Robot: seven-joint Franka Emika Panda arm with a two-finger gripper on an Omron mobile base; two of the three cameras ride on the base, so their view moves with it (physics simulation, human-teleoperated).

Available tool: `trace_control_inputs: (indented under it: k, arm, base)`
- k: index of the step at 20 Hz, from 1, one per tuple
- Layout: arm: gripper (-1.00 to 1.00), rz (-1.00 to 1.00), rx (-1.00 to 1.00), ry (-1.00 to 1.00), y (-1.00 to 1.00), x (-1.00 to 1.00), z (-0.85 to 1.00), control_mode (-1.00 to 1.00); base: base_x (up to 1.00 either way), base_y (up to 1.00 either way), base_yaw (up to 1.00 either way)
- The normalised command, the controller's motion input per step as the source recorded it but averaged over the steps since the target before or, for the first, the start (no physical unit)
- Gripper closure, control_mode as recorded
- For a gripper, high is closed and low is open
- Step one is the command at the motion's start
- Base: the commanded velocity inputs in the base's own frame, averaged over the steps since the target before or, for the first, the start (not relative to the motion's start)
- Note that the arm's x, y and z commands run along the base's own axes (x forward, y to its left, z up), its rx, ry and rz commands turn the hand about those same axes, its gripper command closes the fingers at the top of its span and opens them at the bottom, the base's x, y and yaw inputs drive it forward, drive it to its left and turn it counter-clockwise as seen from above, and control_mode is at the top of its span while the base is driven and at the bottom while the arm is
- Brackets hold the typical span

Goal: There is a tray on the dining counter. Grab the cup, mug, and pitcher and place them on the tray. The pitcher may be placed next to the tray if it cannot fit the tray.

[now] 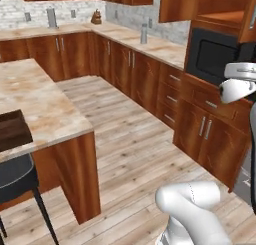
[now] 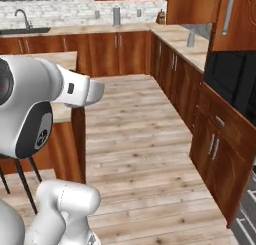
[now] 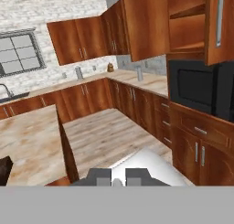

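Brown tray sits on the dining counter; fingers slightly apart, holding nothing.

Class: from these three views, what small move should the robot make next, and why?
Probably drive toward the far wall counter, where a tall grey cylindrical pitcher stands. The end effector is partly open and empty, and the dark brown wooden tray on the beige marble dining counter looks bare.

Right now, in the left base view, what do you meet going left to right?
Dark brown wooden tray → beige marble dining counter → tall grey cylindrical pitcher on the back counter → black built-in microwave.
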Motion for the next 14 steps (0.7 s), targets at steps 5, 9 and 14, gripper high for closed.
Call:
trace_control_inputs:
  k: [5,9,14]
  arm:
    - [1.00,0.00,0.00,0.00,0.00,0.00,0.00,1.00]
    - [1.00,0.00,0.00,0.00,0.00,0.00,0.00,1.00]
    - [1.00,0.00,0.00,0.00,0.00,0.00,0.00,1.00]
  base:
    - [-0.20,1.00,0.13]
    - [0.00,1.00,0.16]
    - [0.00,1.00,0.20]
